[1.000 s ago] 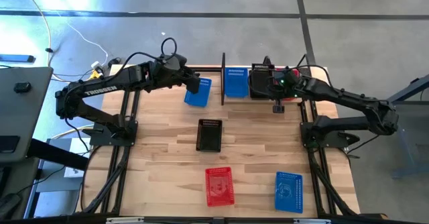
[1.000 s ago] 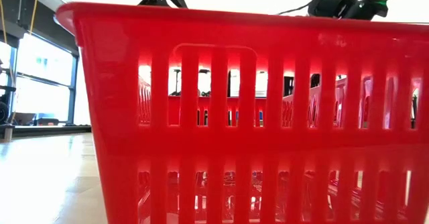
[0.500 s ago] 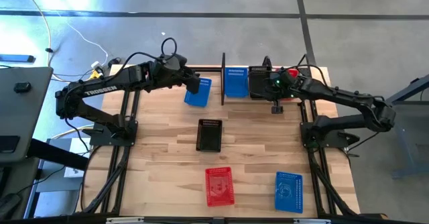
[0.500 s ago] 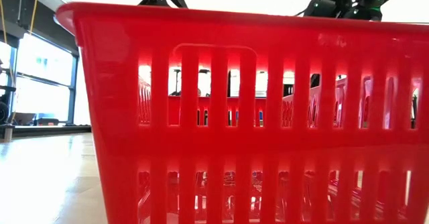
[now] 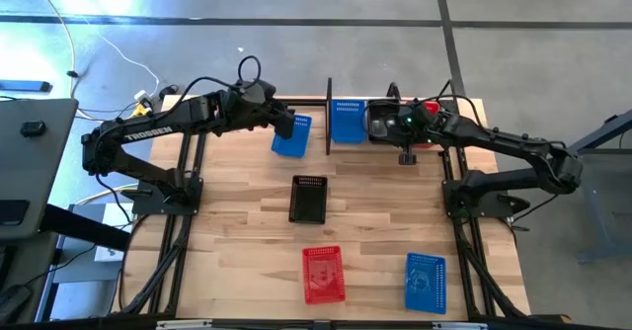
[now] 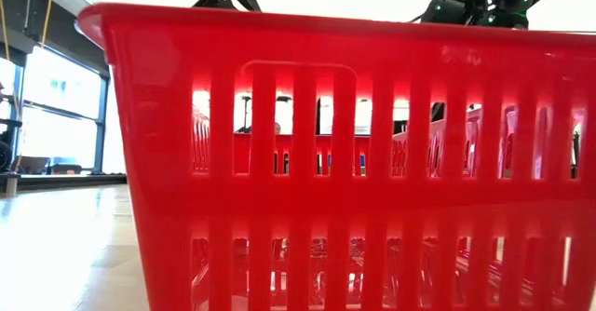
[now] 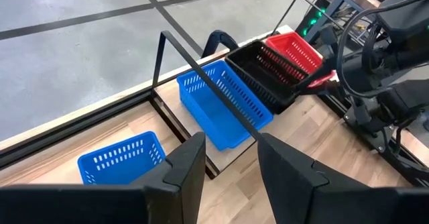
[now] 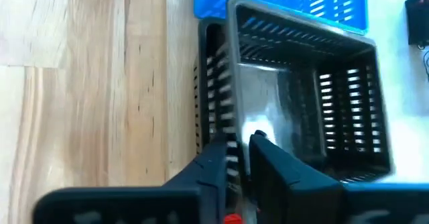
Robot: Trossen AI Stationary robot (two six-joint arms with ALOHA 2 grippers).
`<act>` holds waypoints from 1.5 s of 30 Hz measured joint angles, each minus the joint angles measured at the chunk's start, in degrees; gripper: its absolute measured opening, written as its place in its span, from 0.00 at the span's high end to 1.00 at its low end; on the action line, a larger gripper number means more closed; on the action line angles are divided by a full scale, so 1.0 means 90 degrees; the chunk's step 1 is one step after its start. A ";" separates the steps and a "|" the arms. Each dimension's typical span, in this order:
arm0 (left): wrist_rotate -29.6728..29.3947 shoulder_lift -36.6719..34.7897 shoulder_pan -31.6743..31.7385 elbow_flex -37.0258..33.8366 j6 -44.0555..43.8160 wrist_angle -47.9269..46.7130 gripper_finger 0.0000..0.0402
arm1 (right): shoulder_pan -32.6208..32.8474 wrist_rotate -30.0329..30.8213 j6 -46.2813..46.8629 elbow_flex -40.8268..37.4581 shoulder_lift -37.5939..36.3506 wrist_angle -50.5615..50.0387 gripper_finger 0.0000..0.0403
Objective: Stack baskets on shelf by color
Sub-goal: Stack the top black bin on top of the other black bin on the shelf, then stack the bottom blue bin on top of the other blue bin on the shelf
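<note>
The shelf [image 5: 329,113] is a thin black rack at the table's far edge. On it stand a blue basket [image 5: 348,121], a black basket [image 5: 379,123] and a red basket [image 7: 295,49], side by side. My right gripper [image 8: 238,143] is over the black basket and starting to open around its wall. My left gripper [image 7: 231,163] is open and hovers just left of the shelf, above a blue basket [image 7: 120,160] that rests on the table. Another red basket [image 6: 326,162] fills the low view. My right gripper is letting go of the black basket at the rim of one side wall [image 8: 231,127], the wall next to the bare wood, close to a corner. One finger [image 8: 268,158] is inside the basket and the other [image 8: 213,162] outside. The fingers come from above, slanting down. The basket stays upright beside the blue one.
Three baskets lie on the near half of the table: black [image 5: 308,199] at the middle, red [image 5: 323,274] and blue [image 5: 425,283] by the near edge. The shelf's upright post [image 7: 161,56] and top rail cross in front of my left gripper. Bare wood lies between the baskets.
My right gripper has moved a little toward the table's left along the shelf, toward the blue basket, and has begun to let go of the black basket.
</note>
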 joint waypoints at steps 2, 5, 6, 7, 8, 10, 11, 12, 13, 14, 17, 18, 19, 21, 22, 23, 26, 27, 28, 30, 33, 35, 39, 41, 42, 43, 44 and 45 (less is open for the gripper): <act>0.0000 0.0000 0.0000 -0.0002 0.0000 0.0000 0.68 | 0.0018 0.0002 0.0045 0.0000 -0.0009 0.0000 0.84; 0.0000 0.0000 0.0000 0.0000 0.0144 0.0000 0.68 | 0.0109 0.0065 0.0050 0.0002 -0.0087 0.0000 0.79; 0.0001 0.0000 0.0000 0.0001 0.0212 0.0000 0.68 | 0.0157 0.0101 0.0081 0.0004 -0.0135 -0.0002 0.77; 0.0001 0.0000 0.0000 -0.0002 0.0253 0.0000 0.68 | 0.0210 0.0150 0.0143 0.0018 -0.0193 -0.0014 0.76; 0.0000 0.0000 0.0000 0.0001 0.0283 0.0000 0.68 | 0.0262 0.0199 0.0247 0.0067 -0.0247 -0.0082 0.76; 0.0002 0.0000 0.0000 0.0000 0.0282 0.0000 0.68 | 0.0369 0.0336 0.0566 0.0229 -0.0361 -0.0264 0.75; 0.0002 0.0000 -0.0002 0.0001 0.0282 0.0000 0.68 | 0.0424 0.0404 0.0783 0.0328 -0.0420 -0.0373 0.75; 0.0002 0.0000 -0.0002 -0.0001 0.0284 0.0000 0.68 | 0.0472 0.0429 0.1057 0.0418 -0.0465 -0.0502 0.75; 0.0002 0.0000 -0.0001 0.0001 0.0284 0.0000 0.68 | 0.0535 0.0426 0.1312 0.0500 -0.0518 -0.0613 0.75; 0.0026 0.0000 -0.0002 0.0001 0.0284 0.0000 0.68 | 0.0592 0.0417 0.1544 0.0579 -0.0563 -0.0735 0.75; 0.0183 0.0000 0.0000 0.0000 0.0345 0.0000 0.68 | 0.0813 0.0369 0.2186 0.0772 -0.0683 -0.1162 0.75; 0.0219 0.0000 -0.0002 -0.0002 0.0405 0.0000 0.68 | 0.0899 0.0364 0.2408 0.0831 -0.0710 -0.1325 0.75; 0.0232 0.0000 -0.0002 0.0001 0.0471 0.0000 0.68 | 0.0994 0.0359 0.2643 0.0897 -0.0733 -0.1507 0.75; 0.0236 0.0000 -0.0002 0.0001 0.0563 0.0000 0.68 | 0.1197 0.0362 0.3179 0.1044 -0.0748 -0.1880 0.75; 0.0247 0.0000 -0.0002 -0.0002 0.0568 0.0000 0.68 | 0.1311 0.0359 0.3494 0.1120 -0.0748 -0.2075 0.75; 0.0332 0.0000 -0.0002 0.0001 0.0566 0.0000 0.68 | 0.1431 0.0356 0.3818 0.1186 -0.0748 -0.2246 0.75; 0.0732 0.0001 -0.0004 0.0001 0.0571 0.0000 0.68 | 0.1809 0.0284 0.4878 0.1374 -0.0747 -0.2579 0.75; 0.0875 0.0002 -0.0019 0.0001 0.0614 0.0000 0.68 | 0.1944 0.0248 0.5251 0.1428 -0.0748 -0.2651 0.75; 0.1018 0.0000 -0.0046 0.0001 0.0690 0.0000 0.68 | 0.2078 0.0165 0.5609 0.1487 -0.0748 -0.2726 0.75; 0.1199 0.0000 -0.0112 0.0001 0.0841 0.0000 0.68 | 0.2339 -0.0107 0.6339 0.1572 -0.0748 -0.2786 0.75; 0.1317 0.0002 -0.0227 0.0000 0.1005 0.0000 0.68 | 0.2776 -0.0486 0.7534 0.1624 -0.0746 -0.2811 0.75; 0.1328 0.0002 -0.0303 0.0001 0.1068 0.0000 0.68 | 0.3091 -0.0675 0.8265 0.1635 -0.0746 -0.2864 0.75; 0.1324 0.0002 -0.0493 0.0001 0.1156 0.0000 0.68 | 0.3775 -0.0713 0.9675 0.1637 -0.0746 -0.2979 0.75; 0.1326 0.0002 -0.0613 0.0000 0.1162 0.0000 0.68 | 0.4124 -0.0714 1.0338 0.1637 -0.0746 -0.3118 0.75; 0.1326 0.0002 -0.0672 0.0001 0.1171 0.0000 0.68 | 0.4300 -0.0715 1.0678 0.1637 -0.0746 -0.3221 0.75; 0.1326 0.0002 -0.0731 0.0001 0.1212 0.0000 0.68 | 0.4483 -0.0715 1.1026 0.1637 -0.0746 -0.3323 0.75; 0.1326 0.0002 -0.0784 -0.0002 0.1235 -0.0002 0.68 | 0.4655 -0.0716 1.1403 0.1637 -0.0746 -0.3431 0.75; 0.1326 0.0002 -0.0838 -0.0001 0.1259 0.0000 0.68 | 0.4837 -0.0716 1.1774 0.1637 -0.0746 -0.3542 0.75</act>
